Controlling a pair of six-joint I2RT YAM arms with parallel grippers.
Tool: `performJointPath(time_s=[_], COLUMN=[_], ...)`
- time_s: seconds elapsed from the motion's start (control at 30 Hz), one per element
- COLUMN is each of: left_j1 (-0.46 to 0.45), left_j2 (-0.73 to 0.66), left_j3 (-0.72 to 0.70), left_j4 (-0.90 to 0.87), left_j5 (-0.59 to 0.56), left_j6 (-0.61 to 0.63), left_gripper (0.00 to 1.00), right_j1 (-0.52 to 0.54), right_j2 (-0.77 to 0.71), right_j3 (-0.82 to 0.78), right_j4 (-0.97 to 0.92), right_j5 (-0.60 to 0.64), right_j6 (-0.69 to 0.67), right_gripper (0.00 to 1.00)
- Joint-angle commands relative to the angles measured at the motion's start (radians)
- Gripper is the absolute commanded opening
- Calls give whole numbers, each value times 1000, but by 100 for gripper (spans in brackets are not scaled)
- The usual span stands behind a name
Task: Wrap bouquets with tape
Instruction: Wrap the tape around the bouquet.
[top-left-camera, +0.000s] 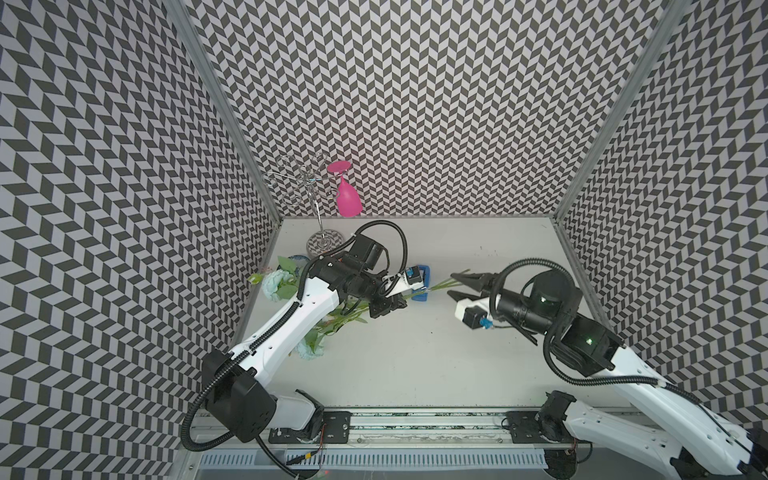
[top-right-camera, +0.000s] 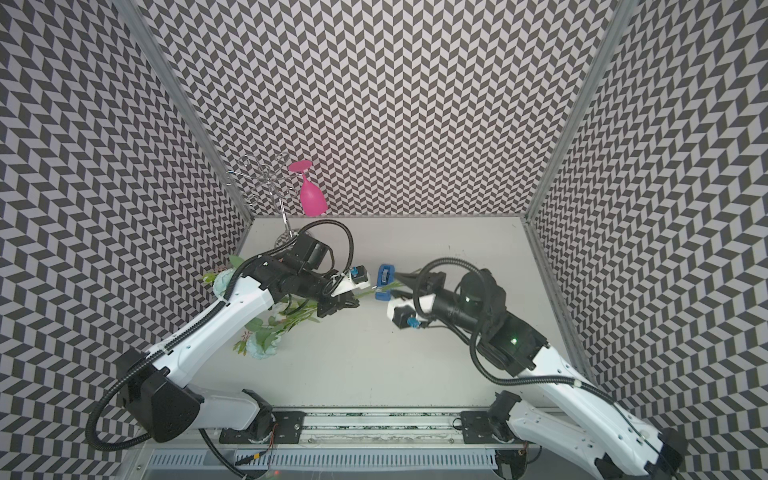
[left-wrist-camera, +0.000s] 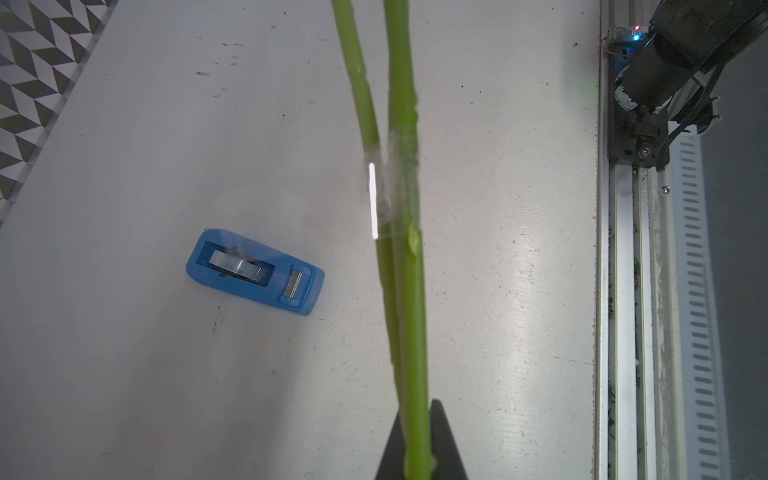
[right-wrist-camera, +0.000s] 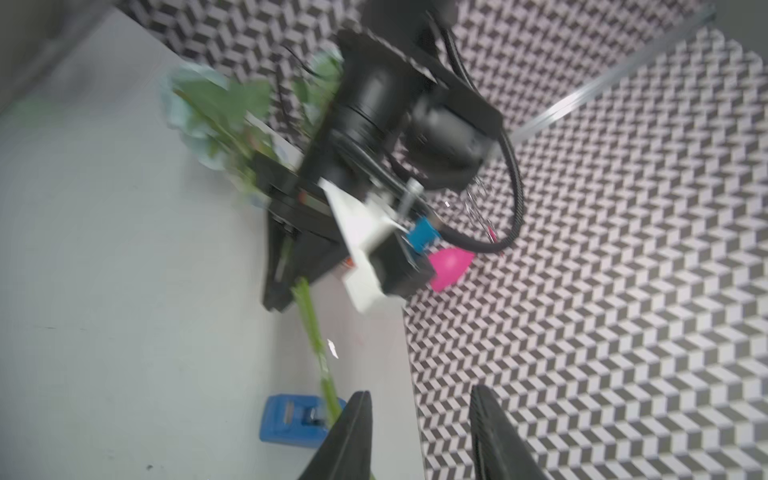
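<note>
Green stems sit pinched in your left claw; clear tape binds them. Right claw gapes empty beside the stems. Press loose tape flat.

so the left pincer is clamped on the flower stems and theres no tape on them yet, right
Not quite. The left pincer is clamped on the flower stems, but tape is already on them: the left wrist view shows a clear band wrapped around both stems. The blue dispenser lies on the table beside them.
</note>
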Motion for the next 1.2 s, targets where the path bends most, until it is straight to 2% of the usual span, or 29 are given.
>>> performJointPath(time_s=[0.0,0.17,0.33,0.63,0.8,0.97,1.07,1.17], left_j1=[5,5,5,5,5,5,5,5], left_j2=[-2,-2,-3,2,-3,-15,-14,-12], left_j3=[15,14,11,9,6,0,3,8], left_j4=[-25,-27,-24,-23,-19,-14,-15,-16], left_j5=[26,30,26,22,22,21,21,21], left_j6=[15,15,15,14,14,13,14,14], left_gripper=[0,0,0,0,0,0,0,0], right_j1=[78,79,79,73,69,70,70,72], right_j2=[98,215,293,301,361,387,409,447], right_j3=[-35,43,80,102,126,154,180,223], right_j4=[5,-9,-5,-11,-52,-125,-170,-245], right_j5=[78,90,192,231,281,275,293,337], right_j6=[-42,-43,-49,-28,-33,-39,-39,-36], right_gripper=[37,37,37,37,36,30,23,23])
